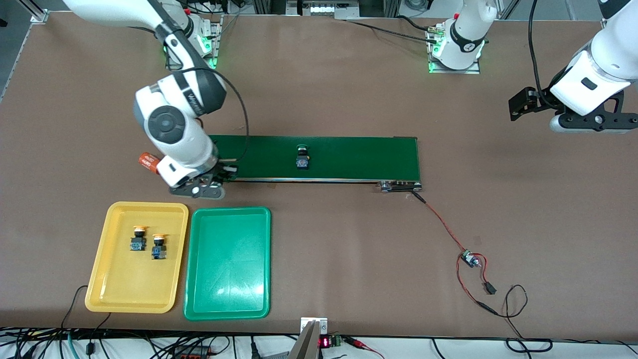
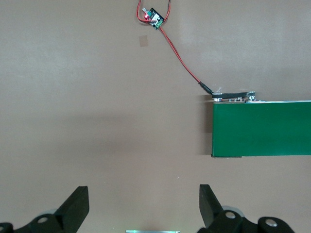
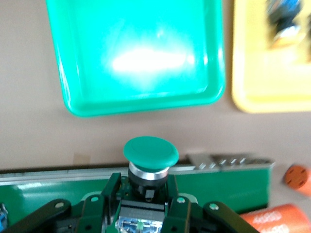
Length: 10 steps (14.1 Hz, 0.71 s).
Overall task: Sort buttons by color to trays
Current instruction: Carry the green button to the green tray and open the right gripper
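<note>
Gripping a green button (image 3: 150,154) at the belt's (image 1: 349,157) right-arm end, the right gripper (image 3: 144,201) had its fingers clamped on the body. 2 yellow buttons (image 1: 139,238) sat in the yellow tray (image 1: 107,279); another green button (image 1: 302,157) rode mid-belt. Next, I judged, came lifting it over the green tray (image 1: 227,311) and releasing. The left gripper (image 2: 144,206) waited, fingers apart, over the surface (image 1: 523,224).

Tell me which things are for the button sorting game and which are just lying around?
For the job: yellow tray holding two yellow-capped buttons; green tray; green button on the belt; green button gripped by the right gripper.

Lying about: orange cylinders, wired circuit board, open left gripper waiting.
</note>
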{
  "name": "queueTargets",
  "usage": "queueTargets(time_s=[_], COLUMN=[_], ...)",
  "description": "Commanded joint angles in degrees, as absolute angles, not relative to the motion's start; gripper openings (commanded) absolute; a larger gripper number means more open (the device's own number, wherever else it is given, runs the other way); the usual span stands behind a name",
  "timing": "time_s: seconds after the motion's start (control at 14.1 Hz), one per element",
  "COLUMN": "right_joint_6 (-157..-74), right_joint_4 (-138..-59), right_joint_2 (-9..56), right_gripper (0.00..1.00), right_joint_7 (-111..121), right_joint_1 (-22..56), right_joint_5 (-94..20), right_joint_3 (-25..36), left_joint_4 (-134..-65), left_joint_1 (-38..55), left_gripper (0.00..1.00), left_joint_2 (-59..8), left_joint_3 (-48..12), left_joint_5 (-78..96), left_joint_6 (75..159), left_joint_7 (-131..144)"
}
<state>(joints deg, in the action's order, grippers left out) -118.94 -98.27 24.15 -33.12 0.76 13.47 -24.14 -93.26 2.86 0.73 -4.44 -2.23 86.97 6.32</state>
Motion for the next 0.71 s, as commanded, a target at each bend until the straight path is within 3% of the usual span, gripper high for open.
queueTargets(time_s=[0.0, 0.28, 0.64], right_joint_6=[-119.08, -128.47, -140.34], right_joint_4=[-93.88, -87.46, -84.99], right_joint_2=[26.79, 34.52, 42.26], right_gripper=[0.12, 0.12, 0.13], right_joint_7=[-28.50, -27.25, -27.51], right_joint_1=[0.79, 1.49, 5.09], right_joint_5=[13.54, 13.80, 17.47], right_joint_3=[-21.81, -20.57, -14.96], left_joint_4=[-92.64, -92.64, -92.46], left_joint_1=[2.55, 2.72, 2.72], left_gripper=[1.00, 1.00, 1.00], left_joint_2=[0.79, 0.88, 0.79], left_joint_3=[-4.57, -4.66, -4.66], left_joint_5=[-3.16, -3.25, -3.34], left_joint_6=[85.96, 85.87, 85.96], left_joint_7=[5.27, 5.36, 5.27])
